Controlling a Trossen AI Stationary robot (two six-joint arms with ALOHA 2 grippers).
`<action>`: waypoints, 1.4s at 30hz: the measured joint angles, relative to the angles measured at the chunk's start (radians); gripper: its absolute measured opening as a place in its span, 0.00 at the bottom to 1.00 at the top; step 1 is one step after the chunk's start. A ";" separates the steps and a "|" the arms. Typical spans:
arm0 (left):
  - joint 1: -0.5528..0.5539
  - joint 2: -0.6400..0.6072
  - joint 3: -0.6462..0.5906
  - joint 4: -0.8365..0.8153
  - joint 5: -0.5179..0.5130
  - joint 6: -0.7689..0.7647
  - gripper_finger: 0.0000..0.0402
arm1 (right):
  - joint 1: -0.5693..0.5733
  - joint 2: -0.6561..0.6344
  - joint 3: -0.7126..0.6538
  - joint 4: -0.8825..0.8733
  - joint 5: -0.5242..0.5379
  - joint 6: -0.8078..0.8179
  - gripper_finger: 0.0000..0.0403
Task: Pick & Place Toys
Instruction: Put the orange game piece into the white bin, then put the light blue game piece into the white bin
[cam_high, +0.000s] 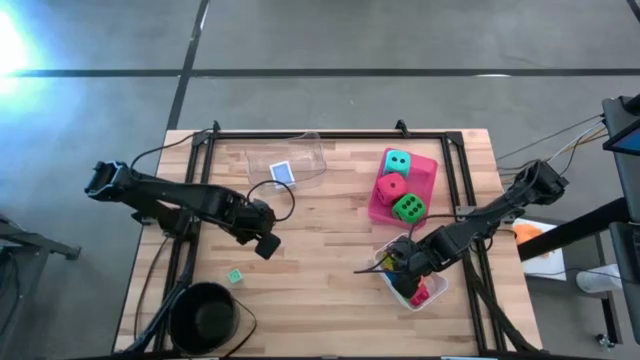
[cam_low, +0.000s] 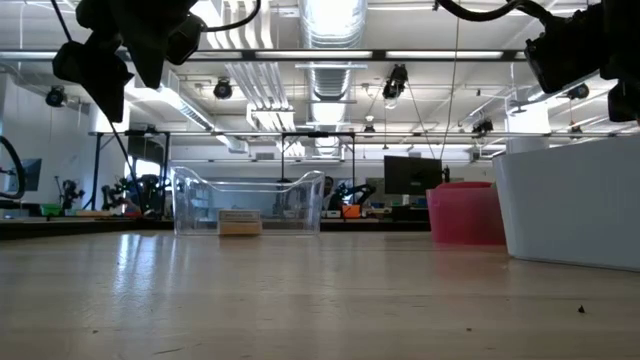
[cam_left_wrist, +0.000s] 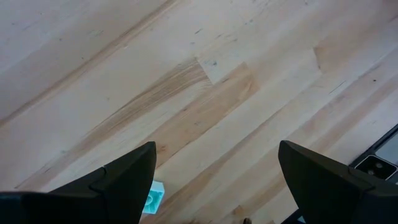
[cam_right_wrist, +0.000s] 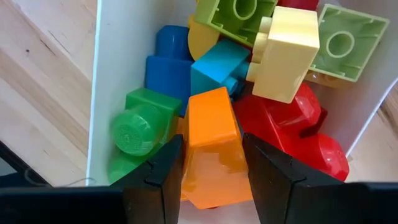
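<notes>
Right gripper (cam_right_wrist: 211, 171) clamps an orange brick (cam_right_wrist: 210, 146) in the brick-filled white tray (cam_right_wrist: 96, 93); left gripper (cam_left_wrist: 214, 180) gapes empty, one green brick (cam_high: 234, 276) still stray.

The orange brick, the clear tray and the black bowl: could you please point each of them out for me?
orange brick (cam_right_wrist: 210, 140), right wrist view, its smooth top face between the gripper fingers.
clear tray (cam_low: 249, 201), low view, its front wall.
black bowl (cam_high: 178, 310), high view, its left rim.

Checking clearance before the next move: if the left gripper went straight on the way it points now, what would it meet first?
Most likely the bare wooden table. The left gripper is open and points down at it, with nothing between. A small teal brick lies beside one finger, just off that line.
</notes>
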 joint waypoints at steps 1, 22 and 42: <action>0.000 0.000 -0.002 0.001 0.000 0.000 0.85 | 0.000 0.000 0.000 0.000 0.000 -0.002 0.34; -0.044 0.000 -0.081 0.027 0.057 -0.051 0.85 | 0.000 0.000 0.000 0.002 0.004 -0.020 0.35; -0.134 0.008 -0.073 0.022 0.110 -0.055 0.85 | 0.000 -0.024 0.053 -0.048 0.004 -0.069 0.77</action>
